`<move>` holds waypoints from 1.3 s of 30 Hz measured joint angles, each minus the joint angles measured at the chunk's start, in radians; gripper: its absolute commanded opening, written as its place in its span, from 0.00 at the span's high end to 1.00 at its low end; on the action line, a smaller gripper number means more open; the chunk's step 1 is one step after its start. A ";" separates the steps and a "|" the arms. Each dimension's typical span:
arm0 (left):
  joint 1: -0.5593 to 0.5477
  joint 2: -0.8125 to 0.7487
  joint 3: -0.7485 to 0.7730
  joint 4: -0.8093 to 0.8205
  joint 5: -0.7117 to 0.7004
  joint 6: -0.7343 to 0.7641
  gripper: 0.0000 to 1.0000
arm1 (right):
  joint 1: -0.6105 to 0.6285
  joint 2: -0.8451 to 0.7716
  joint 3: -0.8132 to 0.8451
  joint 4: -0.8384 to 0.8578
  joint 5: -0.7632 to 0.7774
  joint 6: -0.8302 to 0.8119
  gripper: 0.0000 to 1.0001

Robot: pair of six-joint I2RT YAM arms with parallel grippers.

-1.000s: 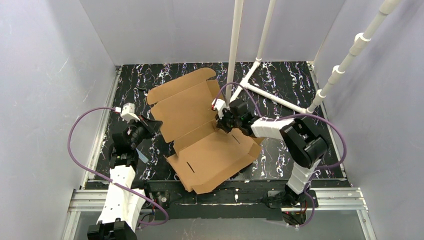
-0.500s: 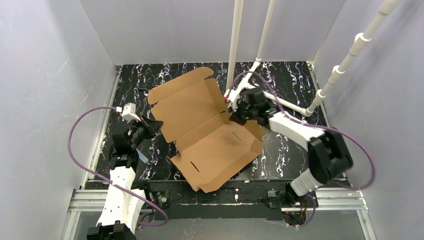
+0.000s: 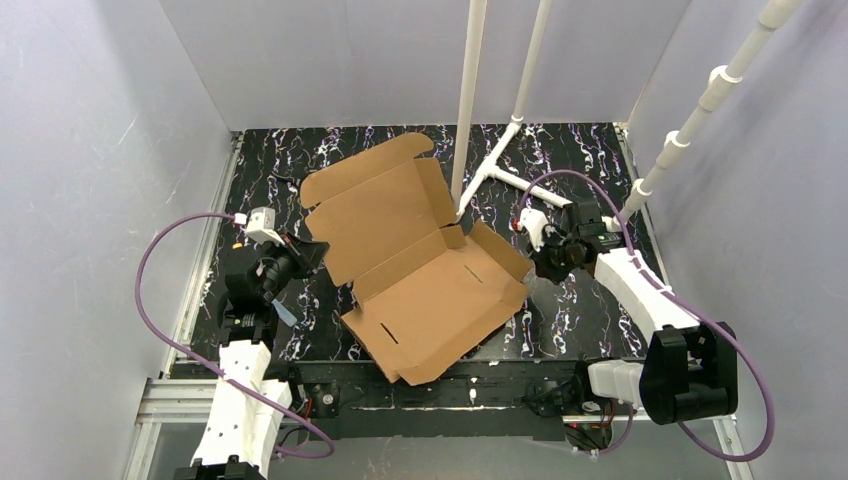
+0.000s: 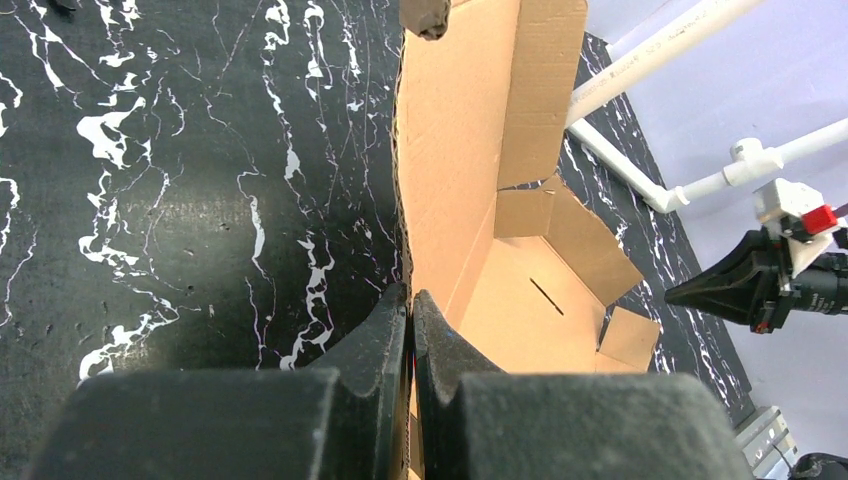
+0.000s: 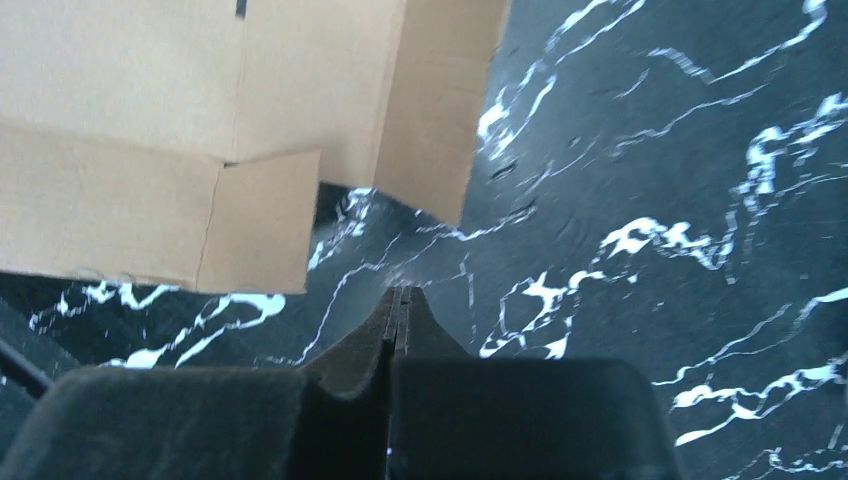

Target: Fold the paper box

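Pinching the left edge of the paper box (image 3: 420,270) with the left gripper (image 3: 306,251), black fingers (image 4: 375,340) pressed onto the thin cardboard wall, fluted edge caught between them in the wrist view. Plain brown corrugated die-cut, matte, unmarked, set askew mid-table on a black marble-look top (image 3: 580,310) veined in white. Near panel lying flat with 2 narrow slots cut in it; far panel raised off the surface and ending in a rounded flap; small side flaps standing up along the right edge. Left arm rising from its base, elbow bent, wrist turned in toward the box. Right gripper (image 3: 545,266) squeezed closed on nothing, apart from the cardboard, just off its right side over bare table; right arm stretched forward along the right side. Behind the box, smooth white round pipes (image 3: 468,100) rising from the table.
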 measured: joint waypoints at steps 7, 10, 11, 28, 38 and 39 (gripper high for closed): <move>-0.010 -0.004 0.000 -0.002 0.000 0.005 1.00 | 0.008 0.034 -0.020 -0.084 -0.037 -0.097 0.99; -0.010 -0.004 0.000 -0.002 0.000 0.008 1.00 | 0.046 0.059 -0.022 -0.106 -0.074 -0.126 0.99; -0.010 -0.004 0.000 -0.002 0.000 0.008 1.00 | 0.058 0.065 -0.022 -0.107 -0.084 -0.130 0.99; -0.011 -0.004 0.000 -0.002 -0.002 0.012 1.00 | 0.481 0.251 -0.006 -0.030 -0.022 -0.097 0.98; -0.011 0.021 0.014 -0.010 -0.020 0.037 1.00 | 0.441 0.068 0.217 -0.249 -0.134 -0.330 0.13; -0.011 0.023 0.015 -0.010 -0.021 0.039 1.00 | 0.448 0.054 0.211 -0.272 -0.174 -0.398 0.10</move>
